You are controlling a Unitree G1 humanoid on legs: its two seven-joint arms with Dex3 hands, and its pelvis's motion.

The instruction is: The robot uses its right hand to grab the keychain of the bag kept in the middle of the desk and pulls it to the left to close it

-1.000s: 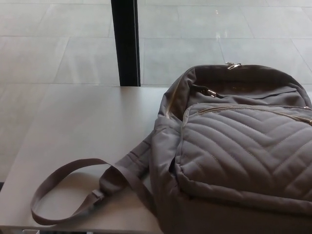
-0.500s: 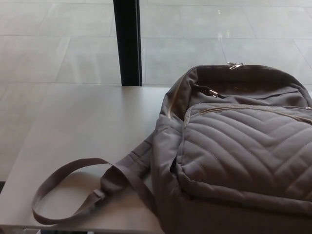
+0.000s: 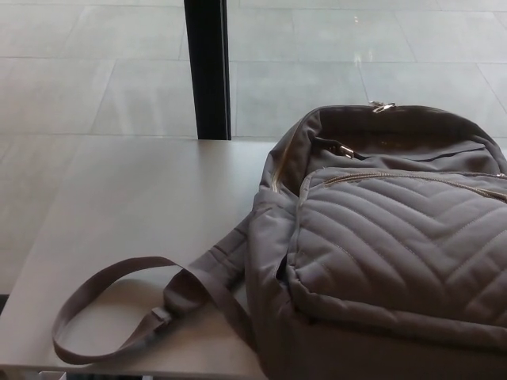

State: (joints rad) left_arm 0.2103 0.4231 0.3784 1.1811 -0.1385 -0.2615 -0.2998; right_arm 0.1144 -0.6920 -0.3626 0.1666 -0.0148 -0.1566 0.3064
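Observation:
A grey quilted backpack (image 3: 388,245) lies on the desk (image 3: 135,206), filling the right half of the head view. Its top compartment gapes open, showing a dark inside. A metal zipper pull (image 3: 380,106) sits at the top rim of the opening, and a second metal pull (image 3: 345,150) lies inside the opening at its left. A shoulder strap (image 3: 119,309) loops out to the left over the desk. Neither of my hands shows.
A black vertical post (image 3: 207,67) stands behind the desk's far edge, with a tiled floor (image 3: 95,71) beyond. The desk's front edge runs along the bottom left of the picture.
The whole picture shifted slightly to the right a second ago as the camera moved; the bag and strap lie as before.

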